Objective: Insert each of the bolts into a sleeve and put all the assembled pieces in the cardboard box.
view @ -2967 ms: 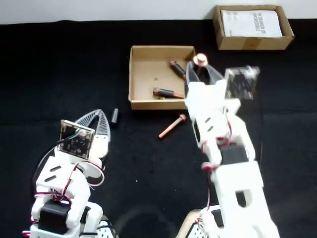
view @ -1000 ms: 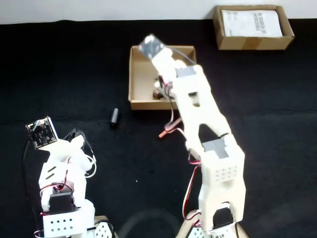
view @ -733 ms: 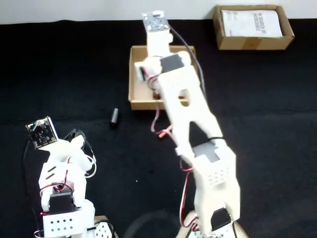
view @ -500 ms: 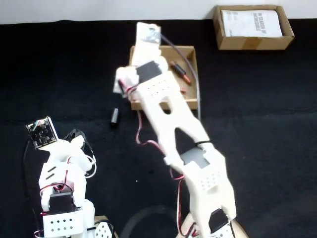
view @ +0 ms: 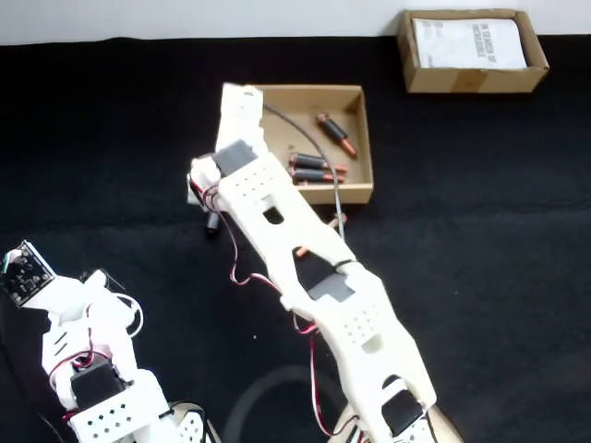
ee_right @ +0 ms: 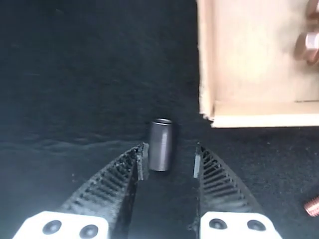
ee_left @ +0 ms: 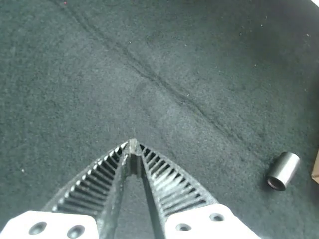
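One loose sleeve (ee_right: 161, 144), at 8 o'clock off the box (view: 367, 138), lies between the spread, empty jaws of your right gripper (ee_right: 170, 152); likely next, pinch it, then fetch the bolt (ee_right: 313, 205) at 6 o'clock; left gripper (ee_left: 132, 145) closed on nothing.

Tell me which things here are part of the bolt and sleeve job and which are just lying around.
Job: cardboard box, assembled pieces inside it, loose sleeve, loose bolt, right gripper.
Lying about: second box holding a printed sheet.
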You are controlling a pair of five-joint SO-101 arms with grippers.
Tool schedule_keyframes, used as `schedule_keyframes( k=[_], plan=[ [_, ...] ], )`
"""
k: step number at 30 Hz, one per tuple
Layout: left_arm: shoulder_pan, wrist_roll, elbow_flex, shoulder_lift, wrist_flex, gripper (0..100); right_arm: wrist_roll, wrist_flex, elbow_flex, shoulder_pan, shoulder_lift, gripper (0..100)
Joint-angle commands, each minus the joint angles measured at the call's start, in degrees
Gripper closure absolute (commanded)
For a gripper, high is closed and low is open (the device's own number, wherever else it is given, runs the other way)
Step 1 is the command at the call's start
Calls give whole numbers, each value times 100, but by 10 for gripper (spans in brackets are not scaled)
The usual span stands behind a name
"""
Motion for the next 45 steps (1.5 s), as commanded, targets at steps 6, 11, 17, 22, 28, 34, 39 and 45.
schedule_keyframes(
  k=[6,11,17,22,28,34,39,45],
  plan=[
    [136,0,101,-48,9,990,-18,-426,-57,-119,382,865],
    [154,-158,101,-48,9,990,0,-620,-57,-303,409,862],
    [154,-281,101,-48,9,990,0,-699,-4,-347,426,861],
    [154,-281,101,-48,18,990,-9,-673,13,-268,699,861],
    [154,-290,101,-57,26,990,0,-690,-31,-189,1393,864],
    [154,-299,101,-57,35,990,0,-655,-321,-189,1525,966],
    [154,-299,101,-57,26,990,0,-295,-347,-84,1525,991],
    [171,-308,101,-57,9,990,554,479,-769,382,1455,990]
  ],
)
